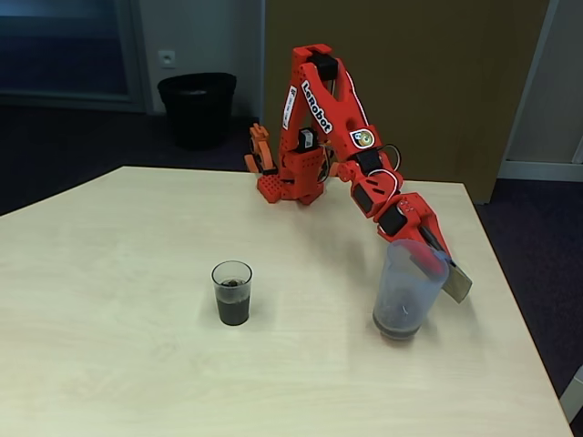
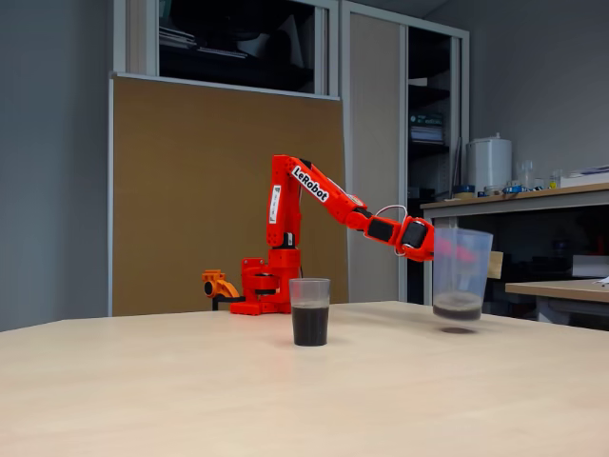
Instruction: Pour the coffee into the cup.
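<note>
Gripper (image 1: 435,258) clamped on jug (image 1: 407,289), held just above tabletop (image 1: 109,273); cup (image 1: 232,292) at 9 o'clock half-full of coffee (image 1: 233,309); next, set jug down.

Probably an office or lab room, pale wooden table (image 1: 118,300), brown partition board (image 2: 219,190), black waste bin (image 1: 197,107), dark carpet, side counter with blurred equipment (image 2: 495,162), wall socket (image 1: 167,58)
</note>
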